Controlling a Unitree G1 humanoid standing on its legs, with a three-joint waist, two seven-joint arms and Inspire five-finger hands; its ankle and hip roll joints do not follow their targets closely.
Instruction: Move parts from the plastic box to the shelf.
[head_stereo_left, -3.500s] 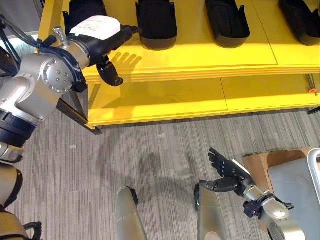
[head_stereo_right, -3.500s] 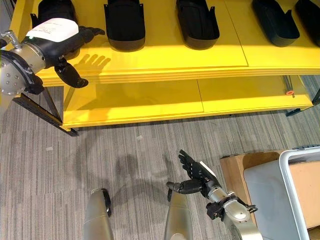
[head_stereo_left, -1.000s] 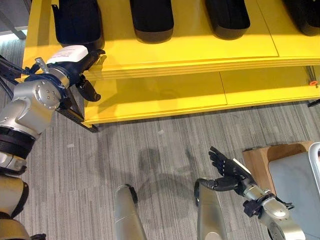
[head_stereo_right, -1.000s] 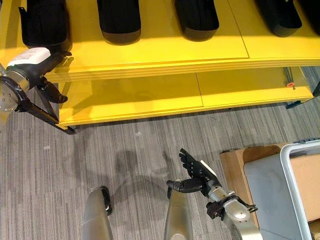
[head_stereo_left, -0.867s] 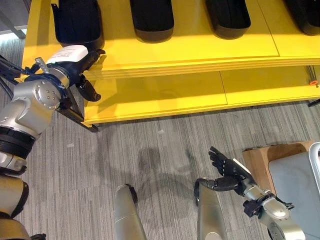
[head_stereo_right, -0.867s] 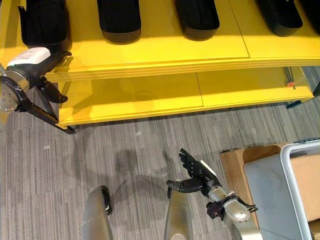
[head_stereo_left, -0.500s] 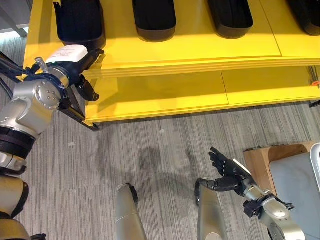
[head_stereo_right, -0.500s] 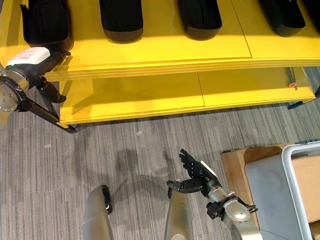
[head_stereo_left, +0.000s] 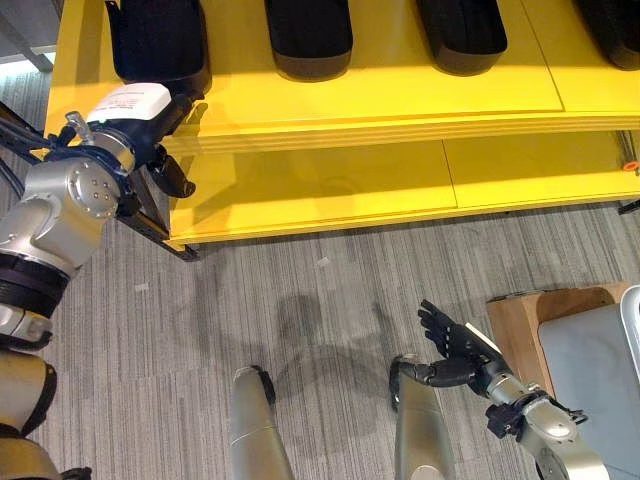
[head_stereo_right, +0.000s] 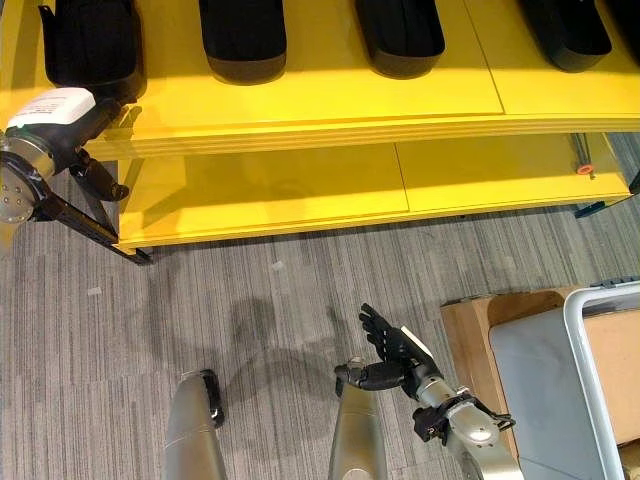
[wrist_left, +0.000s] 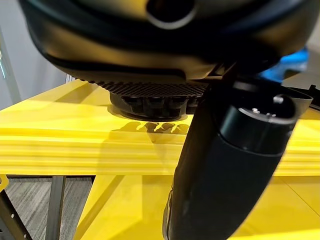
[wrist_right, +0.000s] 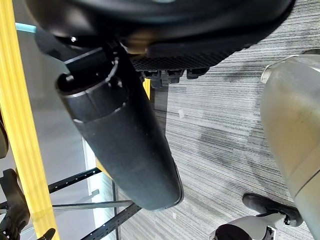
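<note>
Several black moulded parts lie in a row on the top level of the yellow shelf (head_stereo_left: 380, 100); the leftmost part (head_stereo_left: 158, 40) sits just behind my left hand (head_stereo_left: 140, 112). That hand, with a white cover on its back, hovers at the shelf's front left corner with straight fingers (wrist_left: 150, 102) and its thumb (wrist_left: 225, 165) hanging down, and it holds nothing. My right hand (head_stereo_left: 455, 345) hangs low over the carpet at the lower right, fingers spread and empty. A grey plastic box (head_stereo_right: 540, 385) with a white rim stands at the lower right.
The shelf has a bare lower level (head_stereo_left: 320, 190) and a black diagonal brace (head_stereo_left: 150, 225) at its left leg. A brown cardboard box stands by the grey box. Striped grey carpet (head_stereo_left: 330, 290) lies between the shelf and the box.
My left hand has drawn back from over the top level to the shelf's front left corner, and has come down. The camera has shifted a little. The right hand has barely moved.
</note>
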